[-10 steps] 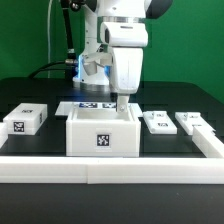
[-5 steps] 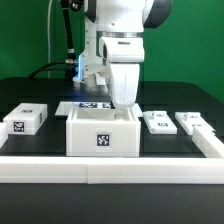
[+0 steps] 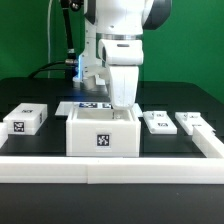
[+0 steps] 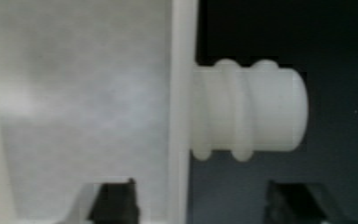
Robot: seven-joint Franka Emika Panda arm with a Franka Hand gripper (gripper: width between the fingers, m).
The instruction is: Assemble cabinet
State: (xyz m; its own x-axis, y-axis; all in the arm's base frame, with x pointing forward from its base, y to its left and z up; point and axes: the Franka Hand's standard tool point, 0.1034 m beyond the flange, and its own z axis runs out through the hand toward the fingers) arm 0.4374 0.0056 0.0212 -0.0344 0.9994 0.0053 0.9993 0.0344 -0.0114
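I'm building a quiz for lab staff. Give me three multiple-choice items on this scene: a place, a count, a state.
1. Where is the claw?
A) over the lone block
B) at the cabinet box's top
C) over the front rail

2. How many small panels lie on the exterior view's right of the box?
A) one
B) two
C) four

3. How do the claw's fingers stand?
A) apart
B) pressed together
C) gripping a block

1 B: it meets the box's rim. 2 B: two tagged pieces lie there. 3 A: the wrist view shows a gap between them.
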